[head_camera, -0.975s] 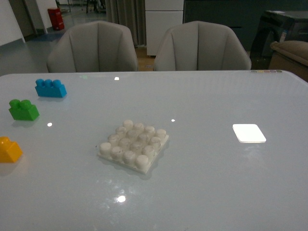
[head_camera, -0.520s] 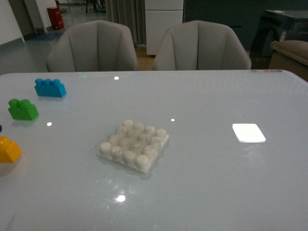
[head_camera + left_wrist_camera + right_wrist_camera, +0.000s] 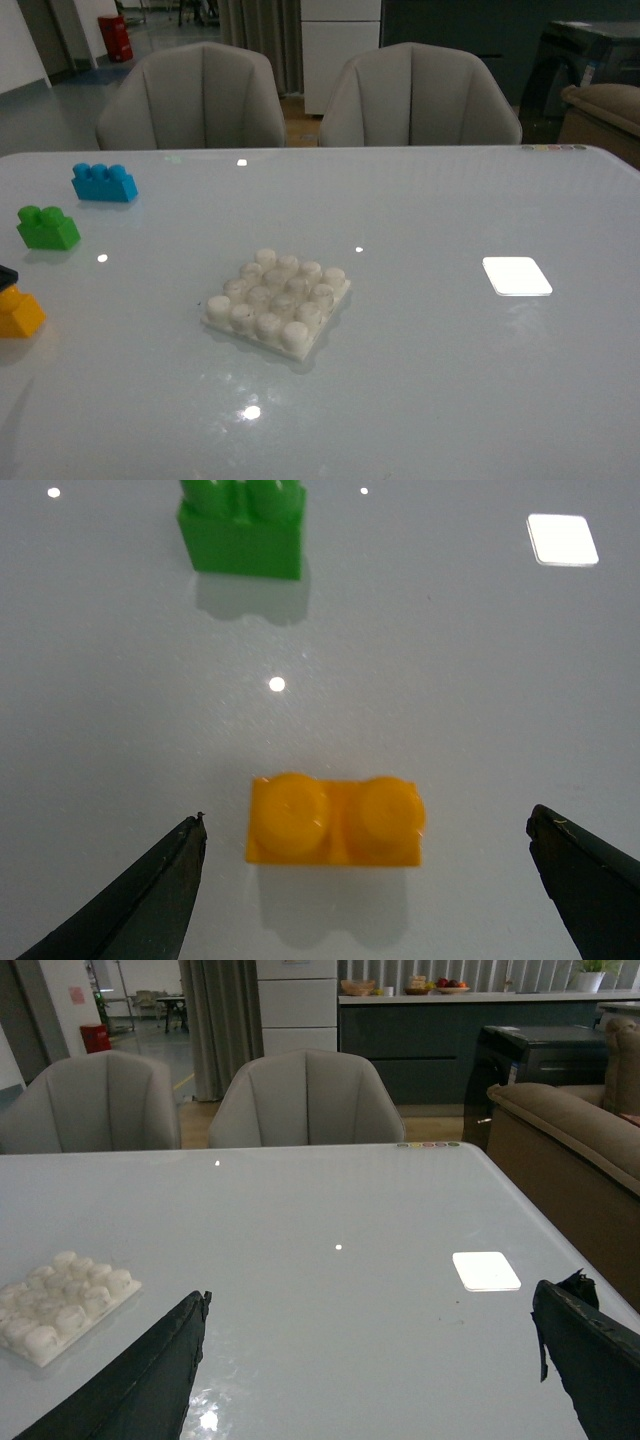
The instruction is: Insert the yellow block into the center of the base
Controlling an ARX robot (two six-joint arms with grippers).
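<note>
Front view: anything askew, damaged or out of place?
Nothing stands out. The yellow block, green brick and blue brick sit upright; the base lies flat, only turned diagonally on the table.

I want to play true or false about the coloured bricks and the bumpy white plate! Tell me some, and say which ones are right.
1. The yellow block sits on the base. False: it lies on the table, well to the side of the base.
2. The left gripper has its jaws open, one on each side of the yellow block. True.
3. The green brick lies between the blue brick and the yellow block. True.
4. The blue brick has two studs. False: it has three.
5. No brick is on the base. True.
</note>
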